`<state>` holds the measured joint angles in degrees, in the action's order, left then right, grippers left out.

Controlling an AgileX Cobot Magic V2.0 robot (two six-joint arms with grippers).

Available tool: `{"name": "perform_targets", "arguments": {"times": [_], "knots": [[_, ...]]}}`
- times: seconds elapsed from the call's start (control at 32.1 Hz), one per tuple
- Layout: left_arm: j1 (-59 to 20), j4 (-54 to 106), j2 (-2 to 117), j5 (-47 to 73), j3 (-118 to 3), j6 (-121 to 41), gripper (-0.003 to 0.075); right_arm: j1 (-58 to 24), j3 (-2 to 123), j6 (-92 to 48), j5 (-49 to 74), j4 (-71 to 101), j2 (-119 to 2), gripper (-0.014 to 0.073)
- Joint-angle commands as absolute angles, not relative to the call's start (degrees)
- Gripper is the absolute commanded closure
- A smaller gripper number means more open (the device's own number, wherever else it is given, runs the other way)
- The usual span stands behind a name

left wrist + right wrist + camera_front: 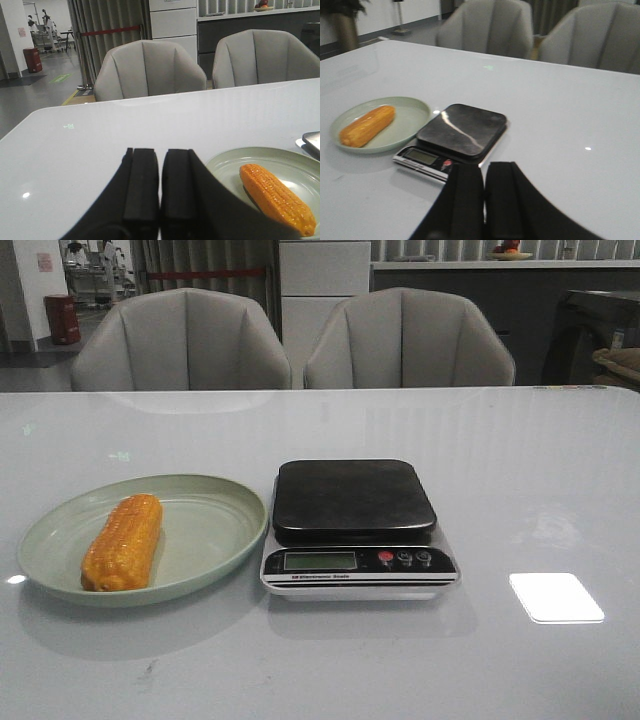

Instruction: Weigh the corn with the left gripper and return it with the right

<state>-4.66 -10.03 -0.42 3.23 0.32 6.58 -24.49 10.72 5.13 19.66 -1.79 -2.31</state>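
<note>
Neither arm appeared in the front view, so each gripper could be judged only from its own wrist camera, where the frame edge cut off everything behind the fingers. The scale's display looked blank, though glare and blur made any digits hard to rule out, and in the right wrist view it was softer still. The left gripper was clenched with its two black fingers pressed together, nothing between them, held high above the table well back from the plate. The right gripper was likewise closed and empty, hovering high above the table well away from the scale. The corn lay lengthwise on the pale green plate, which sat just beside the scale and appeared to touch or nearly touch its side. The front view alone showed the scale's three buttons clearly; the left wrist view caught only a corner of the scale's platform.
</note>
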Motion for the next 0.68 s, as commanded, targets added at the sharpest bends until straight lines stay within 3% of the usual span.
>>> {"name": "perform_targets", "arguments": {"times": [0.0,0.12,0.28,0.65], "knots": [[-5.0,-9.8,-1.6,-1.1,2.2,6.7,0.0606,-16.9,11.2,4.8,14.5,-2.5,-2.9,0.0419],[-5.0,-9.8,-1.6,-1.1,2.2,6.7,0.0606,-9.0,6.2,4.8,8.2,-2.5,-2.7,0.0419],[-5.0,-9.8,-1.6,-1.1,2.2,6.7,0.0606,-6.8,-1.8,4.8,-3.2,-2.5,-1.5,0.0419],[-5.0,-9.8,-1.5,-1.1,2.2,6.7,0.0606,-6.8,-2.1,4.8,-3.2,-2.5,1.7,0.0419]]}}
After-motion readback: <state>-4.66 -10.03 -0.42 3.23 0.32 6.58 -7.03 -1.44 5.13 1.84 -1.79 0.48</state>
